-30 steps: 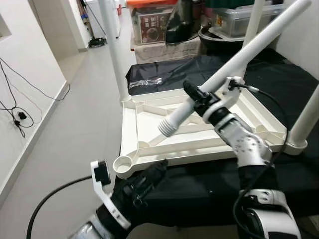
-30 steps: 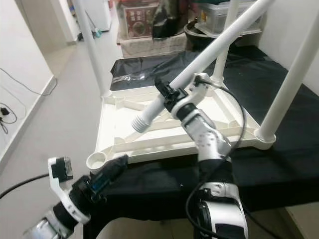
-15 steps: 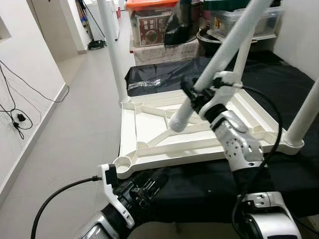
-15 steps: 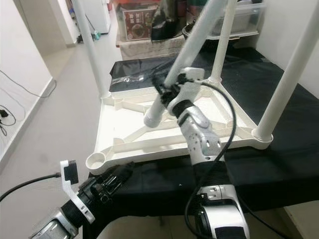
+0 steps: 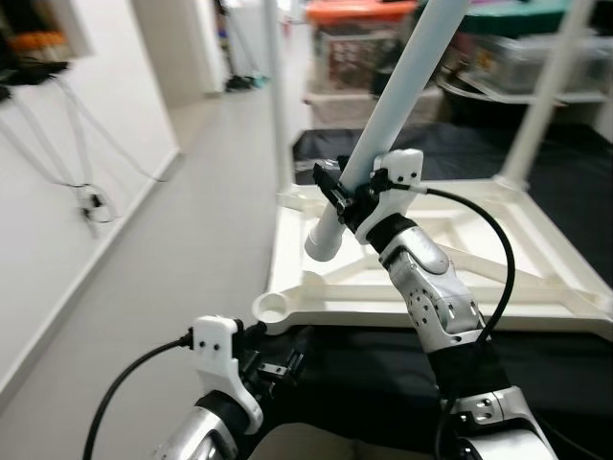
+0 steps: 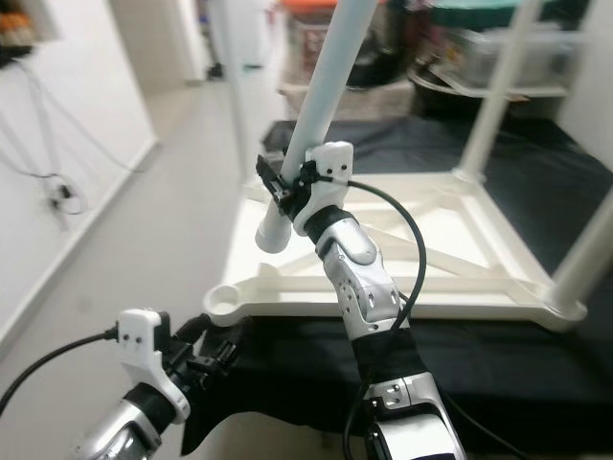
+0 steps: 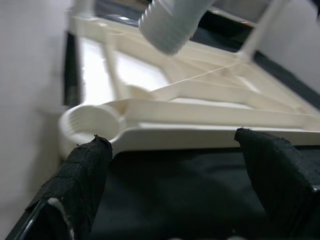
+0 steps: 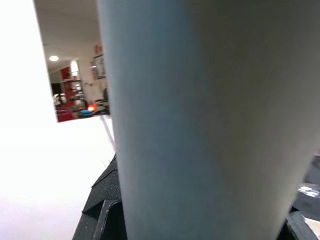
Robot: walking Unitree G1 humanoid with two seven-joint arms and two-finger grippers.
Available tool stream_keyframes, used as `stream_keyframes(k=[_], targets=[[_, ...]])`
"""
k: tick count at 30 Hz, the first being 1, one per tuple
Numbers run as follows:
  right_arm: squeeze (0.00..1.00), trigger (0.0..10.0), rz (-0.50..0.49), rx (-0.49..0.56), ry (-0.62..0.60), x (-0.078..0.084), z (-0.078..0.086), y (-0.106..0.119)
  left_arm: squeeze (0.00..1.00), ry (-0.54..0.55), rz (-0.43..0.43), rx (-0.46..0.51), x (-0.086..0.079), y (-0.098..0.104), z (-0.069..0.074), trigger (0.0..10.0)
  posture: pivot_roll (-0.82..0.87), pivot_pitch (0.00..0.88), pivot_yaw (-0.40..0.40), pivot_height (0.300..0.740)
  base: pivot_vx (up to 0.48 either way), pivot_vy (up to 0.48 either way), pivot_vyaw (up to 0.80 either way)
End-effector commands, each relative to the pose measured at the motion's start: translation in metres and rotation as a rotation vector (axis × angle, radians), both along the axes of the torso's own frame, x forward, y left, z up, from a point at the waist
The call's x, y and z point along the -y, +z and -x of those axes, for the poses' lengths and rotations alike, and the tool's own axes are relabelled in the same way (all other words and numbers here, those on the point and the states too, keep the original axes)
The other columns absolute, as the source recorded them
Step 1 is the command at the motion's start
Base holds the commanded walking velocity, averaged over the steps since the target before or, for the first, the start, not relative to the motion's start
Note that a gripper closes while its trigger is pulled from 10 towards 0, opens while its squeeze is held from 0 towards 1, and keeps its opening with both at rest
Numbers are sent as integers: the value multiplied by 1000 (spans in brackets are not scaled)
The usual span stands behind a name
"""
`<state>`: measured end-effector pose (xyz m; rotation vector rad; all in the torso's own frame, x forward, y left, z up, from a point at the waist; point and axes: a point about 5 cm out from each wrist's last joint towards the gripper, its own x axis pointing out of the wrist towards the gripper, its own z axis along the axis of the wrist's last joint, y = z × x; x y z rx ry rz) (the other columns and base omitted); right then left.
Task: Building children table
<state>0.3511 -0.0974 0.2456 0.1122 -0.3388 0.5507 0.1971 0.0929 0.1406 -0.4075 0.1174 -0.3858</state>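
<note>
Tabletop (image 5: 536,244): the white plastic children's tabletop is lying upside down on the counter, its ribbed underside facing up.
Counter (image 5: 383,369): a black cloth is covering it; the tabletop is overhanging its left edge slightly at the corner.
Empty socket (image 5: 274,307): the round socket at the tabletop's near left corner is standing open, with no leg in it.
Fitted legs: one white leg (image 5: 277,86) is standing upright in the far left corner, another (image 5: 548,81) in the far right corner, and a third (image 6: 596,251) at the near right corner.
Loose leg (image 5: 388,120): a white tube is slanting steeply, its threaded lower end (image 7: 170,22) hanging in the air above the tabletop's left side, near the empty socket but apart from it.
Right gripper (image 5: 340,189): it is clamping the loose leg a little above the threaded end, black fingers closed around the tube; the right wrist view is showing the tube close against the lens.
Left gripper (image 7: 175,165): it is sitting low at the counter's near edge, just below the empty socket, fingers (image 7: 82,172) spread wide apart and holding nothing.
Background: storage boxes (image 5: 359,43) are standing beyond the counter; a pale floor (image 5: 182,220) and a white wall with cables (image 5: 81,182) are lying to the left.
</note>
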Motion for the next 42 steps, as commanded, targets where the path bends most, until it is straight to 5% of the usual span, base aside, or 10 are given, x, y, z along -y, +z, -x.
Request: stream_keyframes(k=[1,12,22,34,42], targets=[[0,10000,6,13,11,-3,1,-1,0,16,-23,-6,-2,-3,0,10000,-70,22,23,740,0,0,800],[0,10000,4,8,44,-12,3,-2,0,64,-84,11,3,-10,3,10000,-69,40,9,740,0,0,800],[0,10000,-6,-16,53,-17,-1,-3,0,80,-104,8,8,-13,8,10000,-64,66,-3,740,0,0,0],[0,10000,0,-2,106,1,-21,14,0,96,-100,10,10,-11,13,10000,-58,106,-16,740,0,0,-177],[0,10000,91,-38,336,-6,-26,14,0,109,-122,13,10,-7,22,10000,-50,146,-17,740,0,0,0]])
